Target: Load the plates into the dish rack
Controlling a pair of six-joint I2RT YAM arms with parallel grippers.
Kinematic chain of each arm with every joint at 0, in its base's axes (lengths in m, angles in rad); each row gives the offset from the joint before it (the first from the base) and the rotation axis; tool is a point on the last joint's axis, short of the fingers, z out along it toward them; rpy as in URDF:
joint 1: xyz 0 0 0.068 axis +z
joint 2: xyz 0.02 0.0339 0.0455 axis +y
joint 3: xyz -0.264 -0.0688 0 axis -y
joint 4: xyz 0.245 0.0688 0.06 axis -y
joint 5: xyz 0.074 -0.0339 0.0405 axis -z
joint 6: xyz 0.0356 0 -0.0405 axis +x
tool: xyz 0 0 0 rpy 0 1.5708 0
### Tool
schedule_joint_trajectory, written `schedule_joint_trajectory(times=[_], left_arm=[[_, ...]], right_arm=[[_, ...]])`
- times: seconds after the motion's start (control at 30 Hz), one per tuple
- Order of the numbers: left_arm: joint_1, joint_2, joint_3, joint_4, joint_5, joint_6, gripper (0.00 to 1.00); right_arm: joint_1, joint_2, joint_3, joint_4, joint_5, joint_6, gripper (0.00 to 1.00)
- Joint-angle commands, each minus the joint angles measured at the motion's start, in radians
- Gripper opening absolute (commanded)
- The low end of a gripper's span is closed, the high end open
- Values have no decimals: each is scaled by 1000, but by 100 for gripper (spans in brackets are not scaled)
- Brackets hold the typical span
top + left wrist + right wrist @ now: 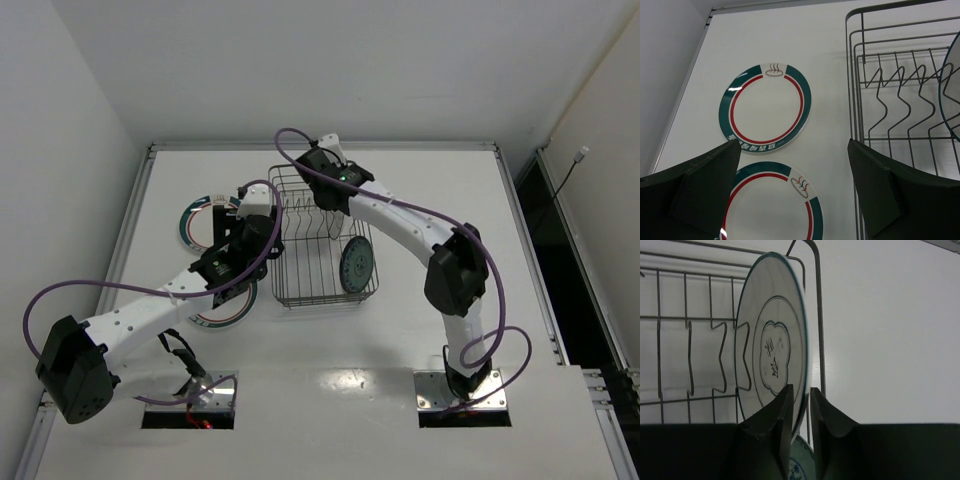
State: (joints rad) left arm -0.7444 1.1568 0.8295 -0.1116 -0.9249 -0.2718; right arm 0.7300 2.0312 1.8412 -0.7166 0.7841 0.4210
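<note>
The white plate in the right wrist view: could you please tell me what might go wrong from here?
1. The white plate stands on edge in the dish rack, its rim between the fingers of the right gripper; a skewed pull-away could drag or topple it.
2. The green-banded plates lie flat on the table under the open left gripper; its fingers may slip off their low rims.

A big white table (330,370) with a grey metal edge (400,146) is sitting between plain white walls (60,120), soft light is shining on it, and a thin black wire (570,172) is hanging by a dark gap (532,200).
</note>
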Motion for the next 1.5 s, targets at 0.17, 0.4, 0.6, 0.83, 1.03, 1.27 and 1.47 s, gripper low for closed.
schedule_joint_trajectory(times=[0.17, 0.4, 0.6, 0.83, 1.03, 1.27, 1.47], left_arm=[[7, -2, 43, 21, -20, -10, 86], [7, -2, 43, 21, -29, -10, 86], [7, 7, 43, 21, -29, -10, 86], [7, 17, 43, 21, -29, -10, 86], [7, 17, 43, 21, -29, -10, 86], [7, 26, 43, 21, -29, -10, 86], [7, 26, 43, 21, -29, -10, 86]], right_arm=[[12, -144, 82, -161, -45, 41, 46], [-26, -462, -204, -155, -207, 99, 53], [-87, -663, -562, -20, -374, 130, 47], [-87, -652, -694, 52, -470, 130, 41], [-87, -614, -712, 85, -480, 130, 40], [-87, -585, -712, 106, -500, 130, 39], [-87, -533, -712, 117, -511, 130, 37]])
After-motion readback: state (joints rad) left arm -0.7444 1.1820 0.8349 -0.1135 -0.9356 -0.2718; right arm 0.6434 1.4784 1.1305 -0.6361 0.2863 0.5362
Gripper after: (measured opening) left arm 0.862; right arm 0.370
